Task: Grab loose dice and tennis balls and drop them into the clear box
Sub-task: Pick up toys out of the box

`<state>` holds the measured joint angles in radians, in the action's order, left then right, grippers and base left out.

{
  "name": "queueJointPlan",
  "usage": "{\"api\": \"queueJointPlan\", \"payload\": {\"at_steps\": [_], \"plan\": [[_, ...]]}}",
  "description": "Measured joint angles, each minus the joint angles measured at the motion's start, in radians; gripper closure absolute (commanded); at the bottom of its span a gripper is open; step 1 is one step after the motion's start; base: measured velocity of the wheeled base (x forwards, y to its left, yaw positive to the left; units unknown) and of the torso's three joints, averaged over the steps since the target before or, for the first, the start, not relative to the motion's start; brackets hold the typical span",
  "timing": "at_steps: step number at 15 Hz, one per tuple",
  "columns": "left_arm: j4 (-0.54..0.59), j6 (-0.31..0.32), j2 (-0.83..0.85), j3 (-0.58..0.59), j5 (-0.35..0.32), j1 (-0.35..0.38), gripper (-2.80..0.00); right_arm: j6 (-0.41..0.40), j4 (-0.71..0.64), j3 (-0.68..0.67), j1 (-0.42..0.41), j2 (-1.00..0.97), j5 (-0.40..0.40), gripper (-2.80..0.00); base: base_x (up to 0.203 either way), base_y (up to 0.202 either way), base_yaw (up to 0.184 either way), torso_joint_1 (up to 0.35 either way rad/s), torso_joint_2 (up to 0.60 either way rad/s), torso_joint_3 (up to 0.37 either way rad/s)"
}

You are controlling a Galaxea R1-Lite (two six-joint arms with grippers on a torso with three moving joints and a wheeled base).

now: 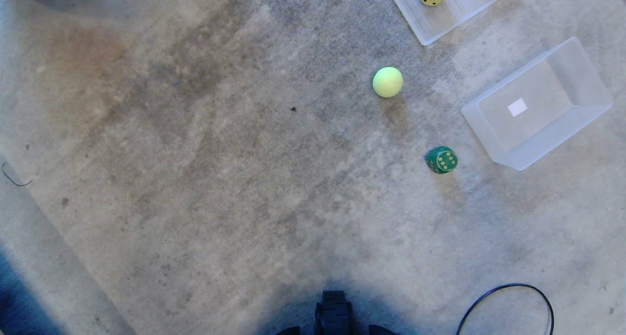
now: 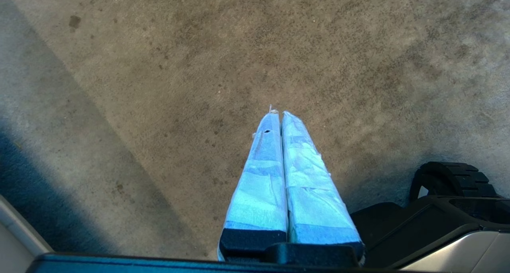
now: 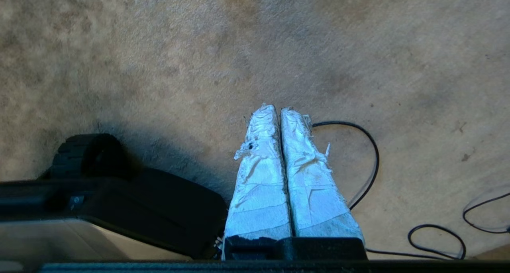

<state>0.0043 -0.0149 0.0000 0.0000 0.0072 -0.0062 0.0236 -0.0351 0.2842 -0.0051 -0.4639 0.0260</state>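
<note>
The dark-green rounded plastic die lies on the carpeted floor, ahead-right of the robot, nearer the empty, closed right end effector than the closed left end effector.

right tool — fingers pressed together, empty | over carpet | black cable beside | robot base near

two dice, one tennis ball, two clear containers
</note>
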Motion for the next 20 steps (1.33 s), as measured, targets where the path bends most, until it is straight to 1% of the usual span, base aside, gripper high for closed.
{"api": "queueJointPlan", "payload": {"at_steps": [1, 3, 6, 8, 10, 11, 13, 14, 15, 17, 20], "plan": [[0.0, 0.0, 0.0, 0.0, 0.0, 0.0, 0.0, 0.015, 0.065, 0.016, 0.002, -0.104, -0.001, 0.0, 0.0, 0.0, 0.0, 0.0, 0.0, 0.0], [0.0, 0.0, 0.0, 0.0, 0.0, 0.0, 0.0, 0.077, 0.221, 0.04, 0.018, -0.305, -0.001, 0.0, 0.0, 0.0, 0.0, 0.0, 0.0, 0.0], [0.0, 0.0, 0.0, 0.0, 0.0, 0.0, 0.0, 0.195, 0.506, 0.062, 0.098, -0.58, 0.006, 0.0, 0.0, 0.0, 0.0, 0.0, 0.0, 0.0], [0.0, 0.0, 0.0, 0.0, 0.0, 0.0, 0.0, 0.229, 0.663, 0.085, 0.139, -0.734, 0.008, 0.0, 0.0, 0.0, 0.0, 0.0, 0.0, 0.0], [0.0, 0.0, 0.0, 0.0, 0.0, 0.0, 0.0, 0.237, 0.759, 0.116, 0.166, -0.878, 0.01, 0.0, 0.0, 0.0, 0.0, 0.0, 0.0, 0.0], [0.0, 0.0, 0.0, 0.0, 0.0, 0.0, 0.0, 0.238, 0.795, 0.134, 0.174, -0.945, 0.01, -2.8, 0.0, 0.0, 0.0, 0.0, 0.0, 0.0], [0.0, 0.0, 0.0, 0.0, 0.0, 0.0, 0.0, 0.232, 0.884, 0.165, 0.182, -1.064, 0.003, -2.8, 0.0, 0.0, 0.0, 0.0, 0.0, 0.0], [0.0, 0.0, 0.0, 0.0, 0.0, 0.0, 0.0, 0.212, 0.931, 0.185, 0.184, -1.113, 0.0, -2.8, 0.0, 0.0, 0.0, 0.0, 0.0, 0.0], [0.0, 0.0, 0.0, 0.0, 0.0, 0.0, 0.0, 0.172, 0.963, 0.206, 0.186, -1.155, -0.004, -2.8, 0.0, 0.0, 0.0, 0.0, 0.0, 0.0], [0.0, 0.0, 0.0, 0.0, 0.0, 0.0, 0.0, 0.087, 0.986, 0.227, 0.187, -1.226, -0.004, -2.8, 0.0, 0.0, 0.0, 0.0, 0.0, 0.0], [0.0, 0.0, 0.0, 0.0, 0.0, 0.0, 0.0, 0.001, 1.082, 0.242, 0.183, -1.319, -0.027, -2.8, 0.0, 0.0, 0.0, 0.0, 0.0, 0.0]]}}
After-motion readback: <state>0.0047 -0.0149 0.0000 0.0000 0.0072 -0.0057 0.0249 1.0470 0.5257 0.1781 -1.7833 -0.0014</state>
